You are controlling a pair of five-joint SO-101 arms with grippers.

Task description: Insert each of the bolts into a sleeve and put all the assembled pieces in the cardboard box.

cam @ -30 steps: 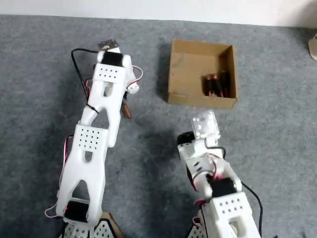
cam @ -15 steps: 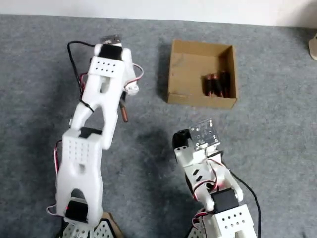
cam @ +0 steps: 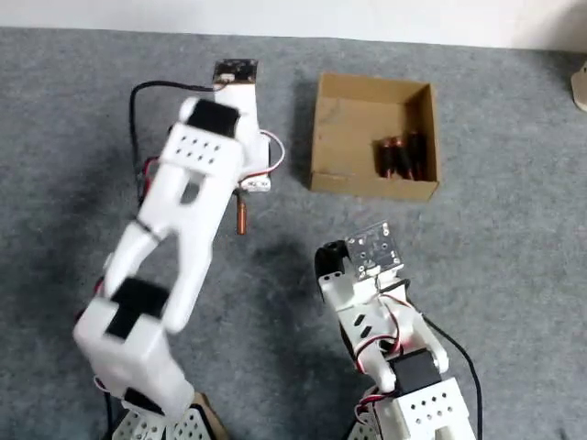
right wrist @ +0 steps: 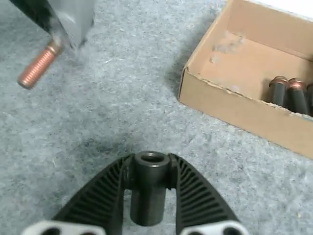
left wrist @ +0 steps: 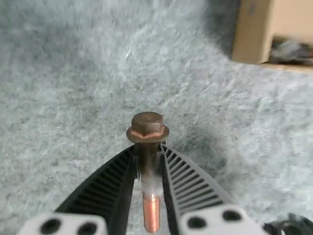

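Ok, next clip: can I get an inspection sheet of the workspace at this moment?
Surface: grey fuzzy mat.
Job's things: bolt clamped by its shank; sleeve clamped, bore empty; cardboard box open, assembled pieces lying inside.
Clutter: pale object at the high view's right edge, too cut off to identify.
Grippers: left gripper shut on the bolt; right gripper shut on the sleeve.
Cables: black cable looping beside the left arm; second cable trailing by the right arm.
Surroundings: white wall beyond the mat.
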